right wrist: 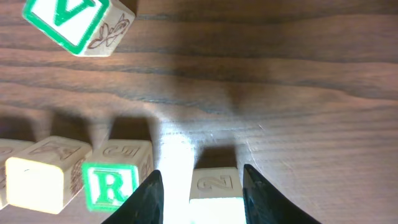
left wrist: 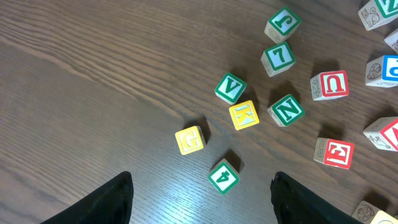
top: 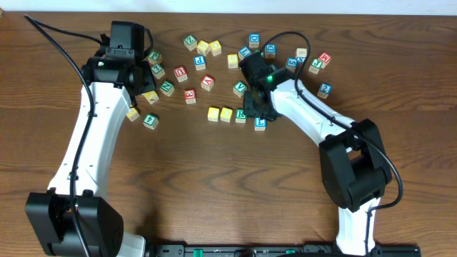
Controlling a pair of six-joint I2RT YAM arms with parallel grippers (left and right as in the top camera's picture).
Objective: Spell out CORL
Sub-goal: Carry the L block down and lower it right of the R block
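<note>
The row on the dark tabletop (top: 214,185) reads two yellow-faced wooden cubes (top: 213,113), the white wooden cube with a green R (right wrist: 110,185), then the blue-L wooden cube (top: 260,123) just beside it. The right gripper (right wrist: 202,186) straddles that last cube, jaws loosened with a gap showing. It should rise straight up, brushing neither cube. The left gripper (left wrist: 202,183) hangs wide and empty.
</note>
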